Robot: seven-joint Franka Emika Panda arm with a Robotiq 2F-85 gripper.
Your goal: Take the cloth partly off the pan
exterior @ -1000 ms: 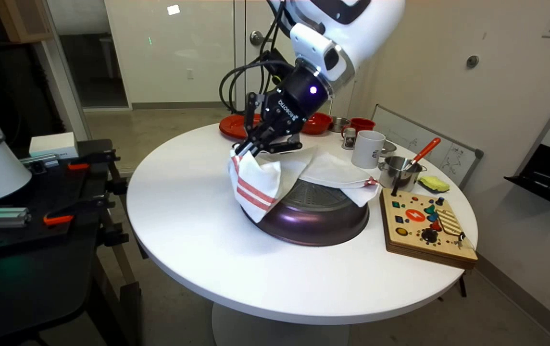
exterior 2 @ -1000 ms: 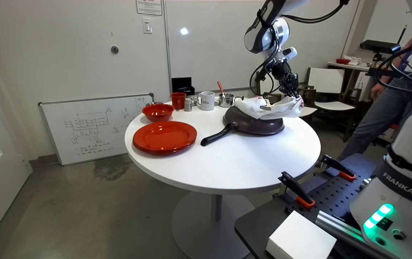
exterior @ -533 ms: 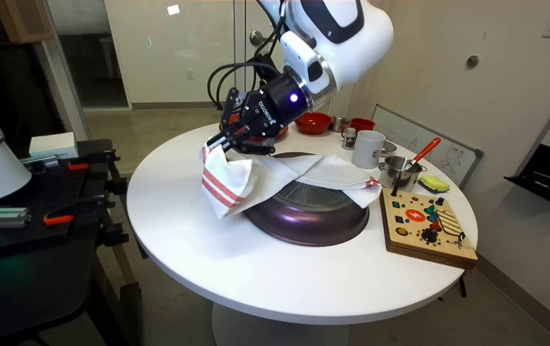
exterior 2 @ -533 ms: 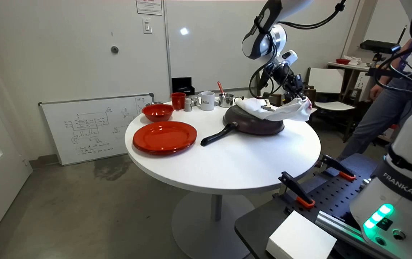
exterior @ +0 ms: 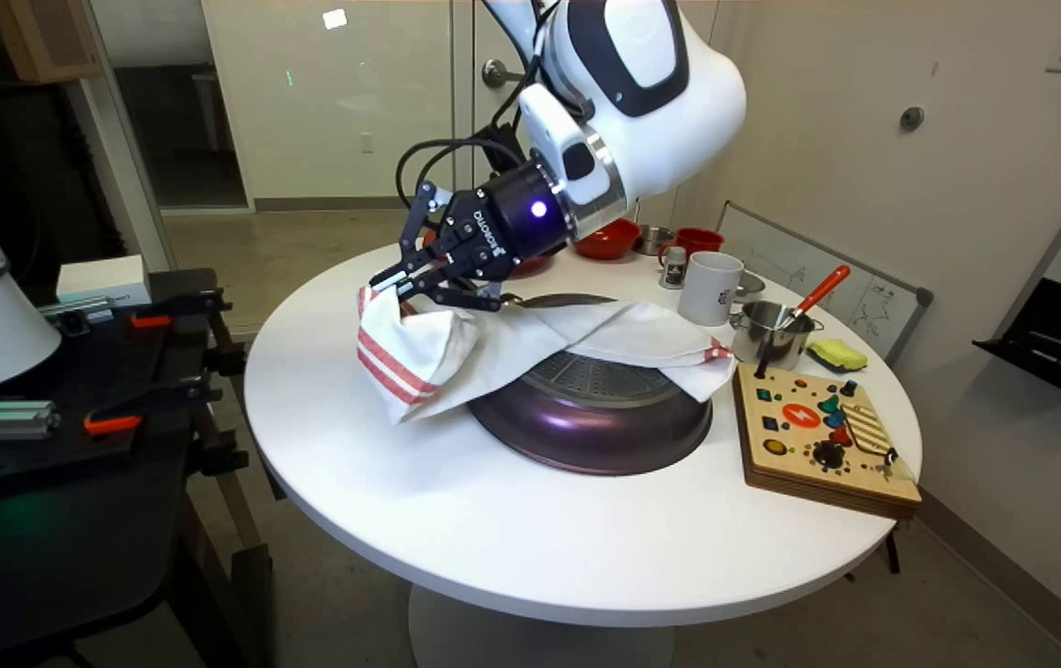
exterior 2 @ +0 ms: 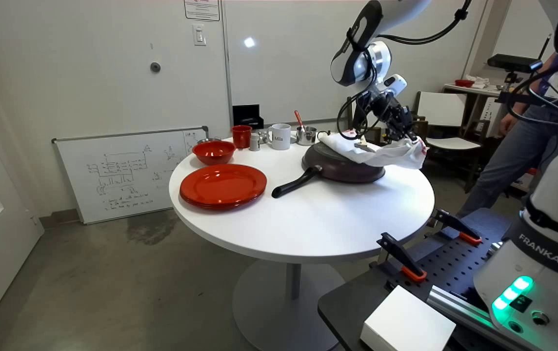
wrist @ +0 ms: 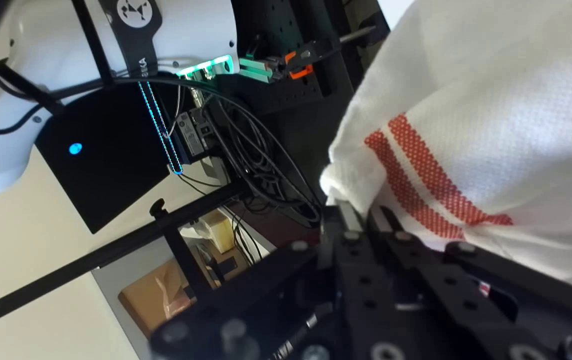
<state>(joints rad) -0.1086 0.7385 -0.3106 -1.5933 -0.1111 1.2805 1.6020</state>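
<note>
Uncovering part of the pan (exterior: pixel 591 427) is judged to be the step in hand, and it appears well advanced. In an exterior view, the pan lies base-up on the table (exterior: pixel 530 543); the cloth (exterior: pixel 530 339) crosses its far side, one end draped over the rim at about 2 o'clock, the striped end raised beyond the rim at 10 o'clock, where the gripper (exterior: pixel 389 281) clasps its edge. The base toward 6 o'clock is bare. Whether the hanging corner touches the table cannot be determined. In an exterior view, the pan's handle (exterior 2: pixel 298 182) points to 8 o'clock, uncovered, and the cloth overhangs the rim toward 3 o'clock, beneath the gripper. In the wrist view, the fingers (wrist: pixel 382 221) stand nearly together with cloth bunched between them, the red stripes (wrist: pixel 433 169) running at about 1 o'clock from the tips. The next move, in this assessment, calls for lowering the held end to the table at the pan's 10 o'clock, then parting the fingers; a further hard tug could strip the cloth off entirely.
</note>
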